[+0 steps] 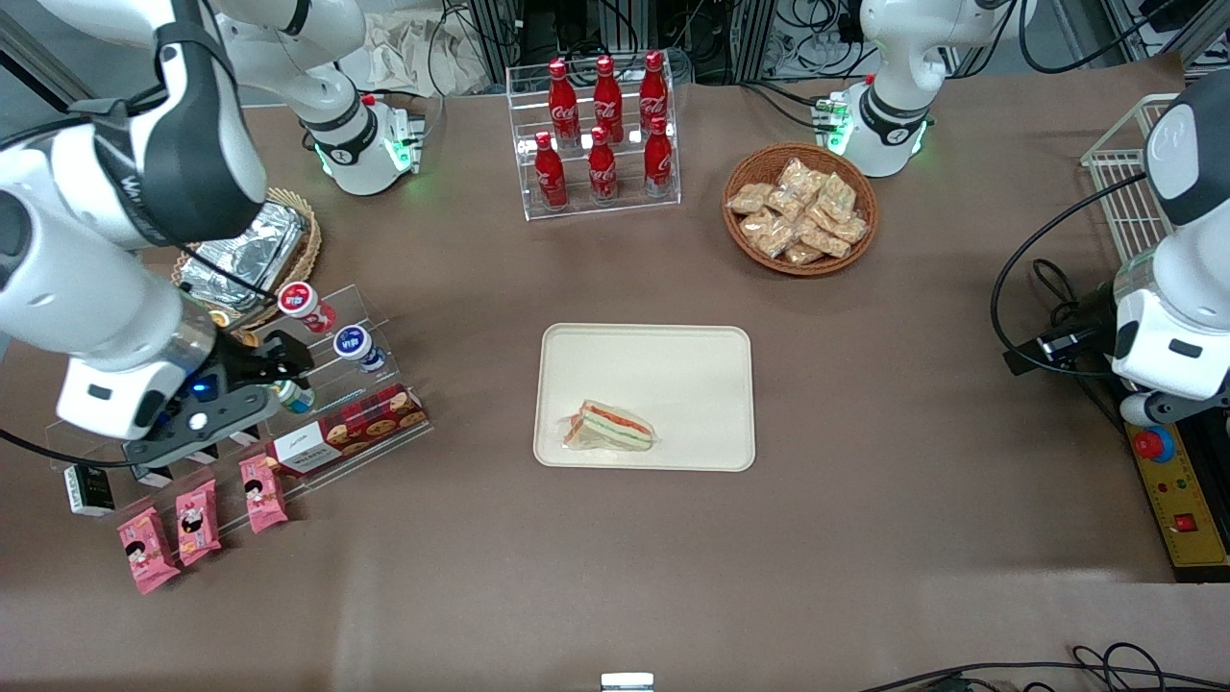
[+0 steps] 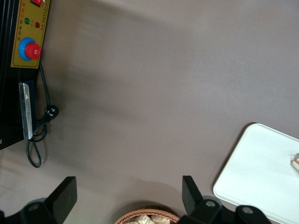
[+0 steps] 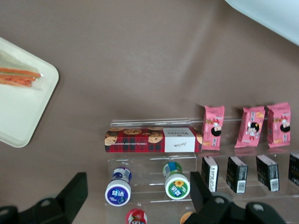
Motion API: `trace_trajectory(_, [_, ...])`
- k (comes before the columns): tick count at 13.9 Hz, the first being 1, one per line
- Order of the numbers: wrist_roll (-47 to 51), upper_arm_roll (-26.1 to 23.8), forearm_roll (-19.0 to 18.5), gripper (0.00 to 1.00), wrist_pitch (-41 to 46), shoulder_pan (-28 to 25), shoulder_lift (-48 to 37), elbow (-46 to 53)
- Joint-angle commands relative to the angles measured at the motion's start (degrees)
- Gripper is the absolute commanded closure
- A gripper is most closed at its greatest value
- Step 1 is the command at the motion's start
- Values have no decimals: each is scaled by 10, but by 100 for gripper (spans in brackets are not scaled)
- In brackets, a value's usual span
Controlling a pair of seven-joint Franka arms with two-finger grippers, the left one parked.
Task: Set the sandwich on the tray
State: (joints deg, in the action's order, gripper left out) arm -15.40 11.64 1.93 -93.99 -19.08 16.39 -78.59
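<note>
One small clear-wrapped triangular sandwich (image 1: 609, 427), likely light, squashy and slippery, best pinched across its bread faces, lies at seven o'clock on the cream rectangular tray (image 1: 673, 370); the black two-finger gripper (image 1: 274, 363), spread empty, hovers over the snack shelf (image 1: 380, 380).

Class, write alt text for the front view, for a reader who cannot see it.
A wrapped sandwich lies on a cream tray at the middle of a brown table. The open gripper hangs apart from it, over a clear snack rack toward the working arm's end.
</note>
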Motion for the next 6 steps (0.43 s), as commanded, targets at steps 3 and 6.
trace_trajectory(3, [10,7,42,2,3,56,-12,-15])
trace_trajectory(6, [6,34,44,2,11,58,-11,-17])
